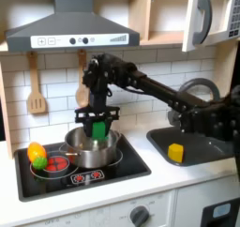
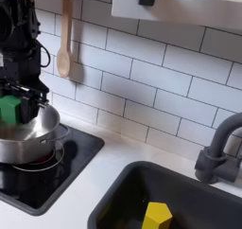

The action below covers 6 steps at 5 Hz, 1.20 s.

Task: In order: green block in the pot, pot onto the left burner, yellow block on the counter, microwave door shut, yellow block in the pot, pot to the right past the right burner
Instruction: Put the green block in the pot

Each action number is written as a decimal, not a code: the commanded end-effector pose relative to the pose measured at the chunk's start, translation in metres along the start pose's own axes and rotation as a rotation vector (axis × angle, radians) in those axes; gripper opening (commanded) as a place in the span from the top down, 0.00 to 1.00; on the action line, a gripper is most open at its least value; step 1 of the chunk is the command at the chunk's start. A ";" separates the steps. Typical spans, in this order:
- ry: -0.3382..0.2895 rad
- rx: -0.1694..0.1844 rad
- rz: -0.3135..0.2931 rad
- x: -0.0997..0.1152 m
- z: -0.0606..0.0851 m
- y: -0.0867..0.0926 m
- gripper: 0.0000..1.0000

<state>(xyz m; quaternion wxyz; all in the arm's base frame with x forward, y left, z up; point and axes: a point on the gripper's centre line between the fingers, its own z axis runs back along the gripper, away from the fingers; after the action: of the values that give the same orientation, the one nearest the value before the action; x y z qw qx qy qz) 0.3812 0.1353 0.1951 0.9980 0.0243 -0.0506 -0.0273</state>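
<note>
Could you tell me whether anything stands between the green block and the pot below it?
Nothing visible does. The pincer holds the green block directly over the open pot, whose mouth looks unobstructed.
</note>
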 end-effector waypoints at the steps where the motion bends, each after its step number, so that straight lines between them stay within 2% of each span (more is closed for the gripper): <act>1: 0.022 -0.006 -0.015 0.008 -0.009 0.005 1.00; 2: 0.024 0.000 -0.010 0.008 -0.008 0.007 0.00; 4: 0.014 -0.005 -0.012 0.009 -0.004 0.006 0.00; 6: 0.031 -0.002 -0.014 0.007 -0.018 0.005 0.00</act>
<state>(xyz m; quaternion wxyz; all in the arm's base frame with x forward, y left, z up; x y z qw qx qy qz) 0.3900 0.1422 0.1771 0.9986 0.0242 -0.0341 -0.0333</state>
